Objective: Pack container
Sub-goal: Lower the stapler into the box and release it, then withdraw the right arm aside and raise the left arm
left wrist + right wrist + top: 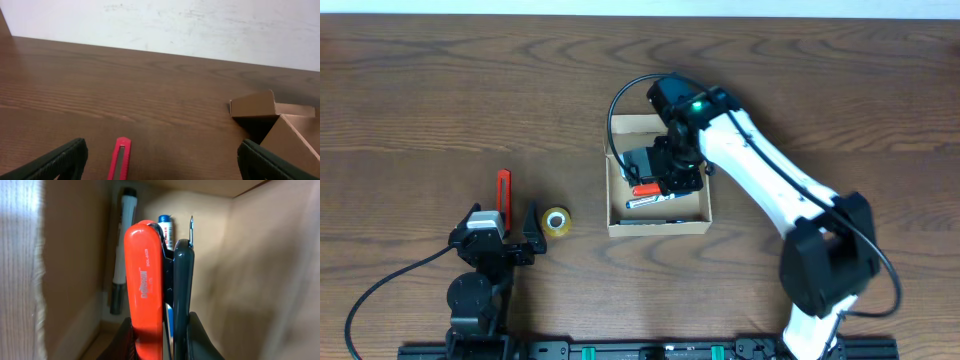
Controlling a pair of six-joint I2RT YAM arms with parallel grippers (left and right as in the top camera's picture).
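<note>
Cardboard box (660, 227) sat open near the middle of the desk (420, 100), a little right of centre, with its flap standing up on the far side. From my overhead view, the right claw (665, 178) was reaching down inside it from the right. On the right wrist camera I saw that claw pinching an orange and grey tool (147, 295) by one end, with the rest of the tool pointing away into the box. I could not tell whether the tool touched the bottom. Beyond it in the box lay a white marker (120, 260) with a dark cap, and a blue-capped pen (166, 227) was partly hidden behind the tool.

The left claw (501, 222) was over the near left part of the desk, well apart from the box, its fingers spread wide and gripping nothing. A red utility knife (503, 190) lay on the desk just beyond it, roughly in line with the gap between the fingers. A small roll of tape (556, 221) lay flat just to the right of that claw, between it and the box.
</note>
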